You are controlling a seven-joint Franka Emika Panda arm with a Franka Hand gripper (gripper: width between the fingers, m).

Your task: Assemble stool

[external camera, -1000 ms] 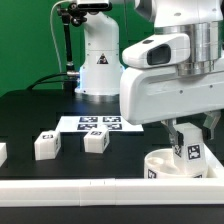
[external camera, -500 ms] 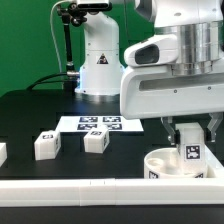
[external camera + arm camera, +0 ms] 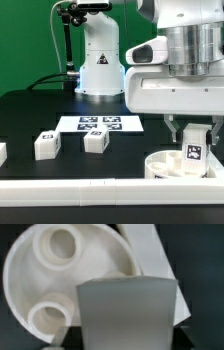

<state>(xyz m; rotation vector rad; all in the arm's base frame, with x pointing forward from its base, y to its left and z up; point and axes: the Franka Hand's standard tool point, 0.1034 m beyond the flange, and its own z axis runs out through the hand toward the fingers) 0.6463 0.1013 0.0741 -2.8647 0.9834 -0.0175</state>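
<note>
Over on the exterior view's right, the gripper (image 3: 193,138) is gripping one leg (image 3: 194,154). Its jaws are closing only as far as the leg's two sides, so they're holding it tight. The leg is hanging right over the seat (image 3: 158,166), w/ its low end dipping inside the seat's rim. I can't tell if it's touching yet. Vs. a sec ago, the leg is sitting a tiny bit more toward the exterior view's right, the wrist above it is looking turned, & the height is looking about the same. I think that means the arm is lining the leg up w/ a hole, or starting to twist it in, so this step isn't done. The leg's long side is standing straight up & down, pointing down at the seat, & its tag is facing the exterior cam. From the wrist cam, the leg is filling the middle, w/ a hole (image 3: 57,243) & a 2nd hole (image 3: 45,317) showing in the seat past it. A spare leg (image 3: 44,145) & another spare (image 3: 95,141) are waiting well apart, near the marker board (image 3: 100,124).
</note>
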